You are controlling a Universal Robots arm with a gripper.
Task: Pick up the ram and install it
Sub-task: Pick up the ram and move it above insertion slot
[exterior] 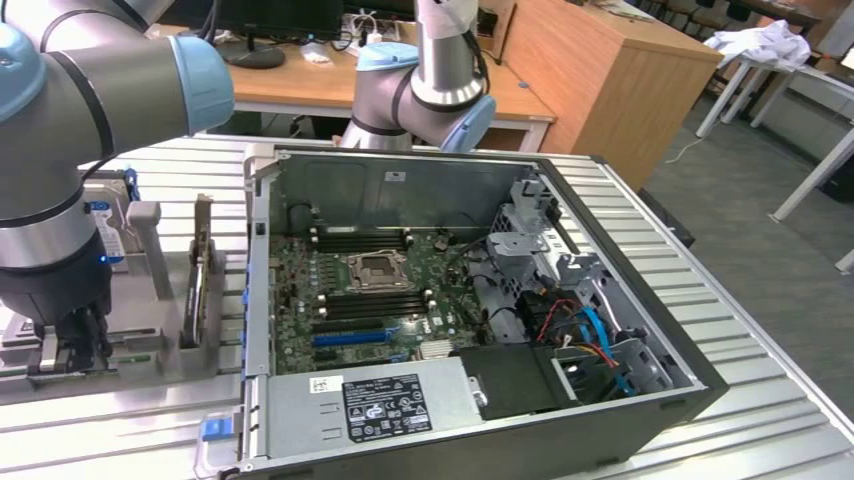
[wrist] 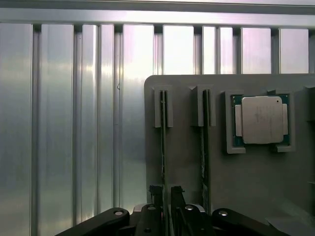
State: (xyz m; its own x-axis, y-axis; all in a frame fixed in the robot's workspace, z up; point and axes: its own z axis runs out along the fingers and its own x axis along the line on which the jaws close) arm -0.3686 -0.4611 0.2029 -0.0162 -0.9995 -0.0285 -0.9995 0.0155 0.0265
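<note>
The gripper [wrist: 166, 196] stands with its jaws partly open, one finger on each side of the ram [wrist: 163, 137]. A thin gap shows between the stick and at least one finger, so the jaws appear to hold nothing. The ram stands on its edge in a slot of the grey holder [wrist: 184, 157], and the fingers reach it near the middle of its length. A second stick [wrist: 204, 137] stands in the next slot of the holder, just beside the first one. A processor chip [wrist: 261, 119] lies flat in a pocket of the holder, on the far side of the second stick.

By judgement, the task is at its beginning. The ram is not lifted out of the holder, and the whole installing is left to do.

The wrist view shows the two slots, the sticks and the fingertips closely. The exterior view shows other things: the gripper [exterior: 74, 345] lowered over the holder [exterior: 144, 245], and the open computer case [exterior: 400, 152] standing just beside the holder, on the exterior view's right. Inside the case lies the motherboard [exterior: 374, 290]. Both stand on a ribbed metal table [exterior: 747, 330].
</note>
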